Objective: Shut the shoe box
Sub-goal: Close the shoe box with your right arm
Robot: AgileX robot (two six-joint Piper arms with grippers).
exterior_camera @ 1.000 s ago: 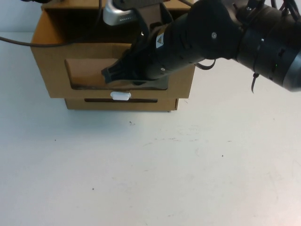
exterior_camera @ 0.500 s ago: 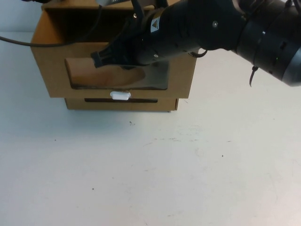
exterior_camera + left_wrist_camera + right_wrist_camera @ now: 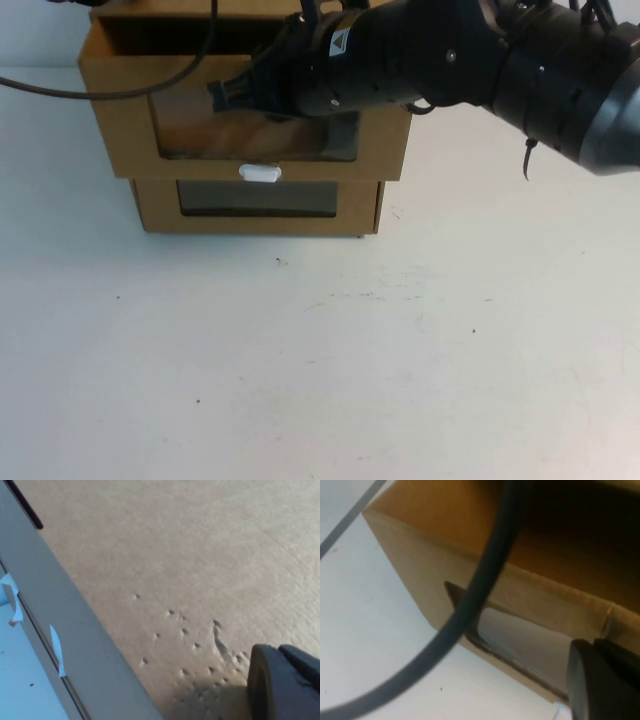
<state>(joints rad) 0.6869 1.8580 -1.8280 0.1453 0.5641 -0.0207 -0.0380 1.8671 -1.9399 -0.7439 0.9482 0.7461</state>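
Right gripper [image 3: 222, 92] against shoe box [image 3: 120, 150]; left gripper [image 3: 285, 685] perhaps on cardboard, twin box [image 3: 360, 210] beneath

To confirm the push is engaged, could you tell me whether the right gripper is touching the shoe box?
Yes. In the high view the right gripper overlaps the shoe box front, and the box has moved back under the push.

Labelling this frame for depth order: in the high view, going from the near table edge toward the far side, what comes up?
Bare table → lower cardboard box → white pull tab → shoe box → right gripper against its window. Left gripper: unseen here.
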